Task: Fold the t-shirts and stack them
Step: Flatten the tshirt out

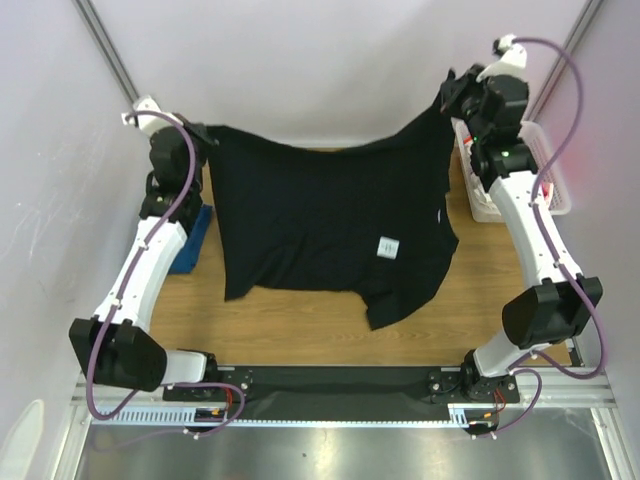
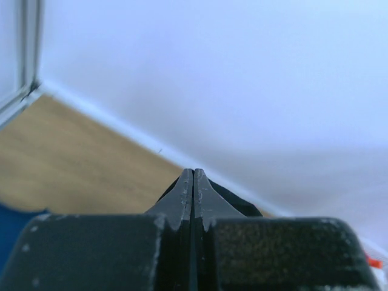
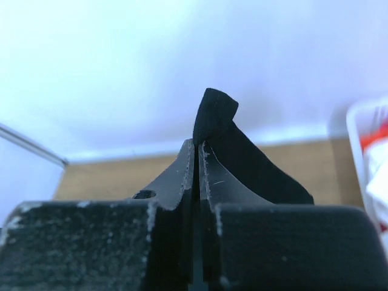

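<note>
- Top external view: black t-shirt (image 1: 320,220) hangs spread between both grips, its lower edge resting on the counter (image 1: 300,325).
- Left jaws: closed, pinching one far corner of the cloth.
- Right jaws: closed on the other far corner; a fold stands above the tips.
- Dark blue t-shirt (image 1: 198,232) lies at my left side, white basket (image 1: 483,208) at my right.

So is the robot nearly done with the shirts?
No. Nothing looks stacked; a blue shirt lies by the left arm. The left gripper and right gripper pinch the black shirt, spread out unfolded. Folding it, and the shirts in the basket, is left.
</note>
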`<state>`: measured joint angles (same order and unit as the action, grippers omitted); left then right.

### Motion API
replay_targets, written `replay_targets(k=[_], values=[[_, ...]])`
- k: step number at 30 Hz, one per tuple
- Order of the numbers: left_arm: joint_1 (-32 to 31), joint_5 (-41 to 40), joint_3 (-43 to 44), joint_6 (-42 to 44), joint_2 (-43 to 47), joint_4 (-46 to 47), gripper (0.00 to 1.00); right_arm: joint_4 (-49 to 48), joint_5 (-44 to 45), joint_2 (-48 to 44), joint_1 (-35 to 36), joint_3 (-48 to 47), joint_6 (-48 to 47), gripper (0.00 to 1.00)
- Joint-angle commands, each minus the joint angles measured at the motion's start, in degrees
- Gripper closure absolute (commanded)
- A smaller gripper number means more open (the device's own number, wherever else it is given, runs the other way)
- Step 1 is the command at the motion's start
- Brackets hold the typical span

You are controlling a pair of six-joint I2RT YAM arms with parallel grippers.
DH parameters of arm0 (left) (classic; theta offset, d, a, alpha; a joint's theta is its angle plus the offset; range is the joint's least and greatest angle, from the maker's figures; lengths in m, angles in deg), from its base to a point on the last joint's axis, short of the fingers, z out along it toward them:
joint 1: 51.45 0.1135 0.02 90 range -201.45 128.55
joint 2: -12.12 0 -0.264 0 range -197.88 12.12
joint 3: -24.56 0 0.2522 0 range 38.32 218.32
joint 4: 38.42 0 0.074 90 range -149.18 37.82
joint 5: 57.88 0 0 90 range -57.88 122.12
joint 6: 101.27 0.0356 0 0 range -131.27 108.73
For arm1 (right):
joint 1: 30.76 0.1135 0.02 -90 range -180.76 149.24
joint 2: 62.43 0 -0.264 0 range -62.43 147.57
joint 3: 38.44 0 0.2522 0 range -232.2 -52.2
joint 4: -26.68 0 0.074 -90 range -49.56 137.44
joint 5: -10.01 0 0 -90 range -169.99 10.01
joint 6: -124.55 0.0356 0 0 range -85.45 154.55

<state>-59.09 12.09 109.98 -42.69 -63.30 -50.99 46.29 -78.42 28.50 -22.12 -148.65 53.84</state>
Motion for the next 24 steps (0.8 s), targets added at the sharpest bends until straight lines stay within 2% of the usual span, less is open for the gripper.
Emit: replay_targets(k=[1, 8, 14, 21, 24], values=[[0.2, 2.4, 7.3, 2.0, -1.2, 2.6, 1.00, -4.2, 1.7, -2.9, -0.6, -7.1, -1.1, 1.00], [0.0, 5.9, 10.3, 1.6, 2.3, 2.3, 1.00, -3.5, 0.4, -8.6, 0.2, -8.3, -2.1, 1.00], [0.0, 5.3, 10.2, 2.2, 8.3, -0.6, 1.00, -2.0, 5.3, -16.0, 4.0, -7.4, -5.0, 1.00], [-0.9, 4.7, 8.1, 2.9, 18.9, -5.2, 1.00, 1.8, 15.7, -25.7, 17.2, -5.4, -13.9, 1.00], [-1.1, 4.0, 8.5, 2.9, 23.9, -7.4, 1.00, 2.9, 17.4, -29.8, 20.1, -4.7, -14.3, 1.00]])
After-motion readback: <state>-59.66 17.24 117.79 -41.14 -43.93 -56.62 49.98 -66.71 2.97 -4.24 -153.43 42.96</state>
